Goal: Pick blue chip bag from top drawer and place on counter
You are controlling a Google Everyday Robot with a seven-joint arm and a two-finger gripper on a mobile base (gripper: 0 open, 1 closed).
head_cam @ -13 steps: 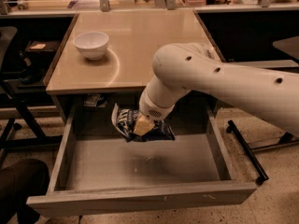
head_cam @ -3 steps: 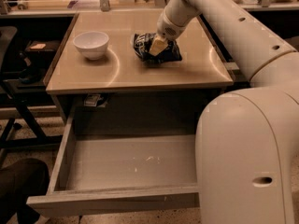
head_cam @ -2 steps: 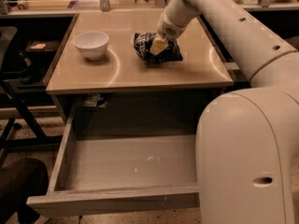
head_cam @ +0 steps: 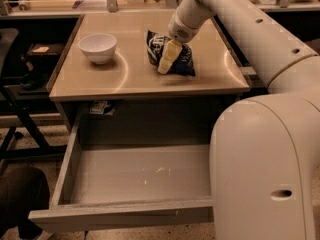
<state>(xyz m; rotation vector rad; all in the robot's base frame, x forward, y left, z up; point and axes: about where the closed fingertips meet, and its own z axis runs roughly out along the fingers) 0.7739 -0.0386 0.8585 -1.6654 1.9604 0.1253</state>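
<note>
blue chip bag on counter, gripper over its middle

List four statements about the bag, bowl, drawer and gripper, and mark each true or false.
1. The bag lies on the counter. True.
2. The bowl holds the bag. False: the bowl stands apart from the bag on the counter.
3. The drawer is pulled open. True.
4. The gripper is down inside the drawer. False: it is at the bag, on the counter.
</note>
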